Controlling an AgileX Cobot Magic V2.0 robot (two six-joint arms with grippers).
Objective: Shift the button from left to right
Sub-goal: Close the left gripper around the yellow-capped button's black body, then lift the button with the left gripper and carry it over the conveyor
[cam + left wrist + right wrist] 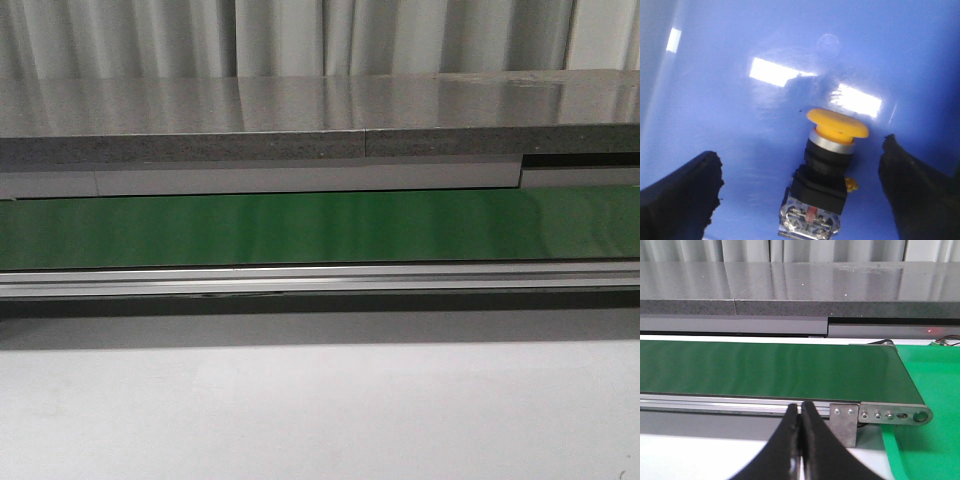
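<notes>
**Button Framed, Grasp Not Yet Made**

Pale curtains hung behind a grey stone-like shelf, and below it a green conveyor belt ran across the front view above a plain white bench. Neither arm nor the button appeared in that view.

Only the left wrist view showed the button: its yellow cap tilted up from a black body, resting on a glossy blue surface with bright reflections. The left tool stood wide apart, one dark finger on either side of the button and neither touching it. This looked like the approach just ahead of the pick; the next move would call for bringing the fingers in squarely on the black body rather than the rounded cap, which could slip.

The right wrist view alone showed the belt's end roller bracket and a green mat beyond it. The right tool had its fingers pressed together, holding nothing.
</notes>
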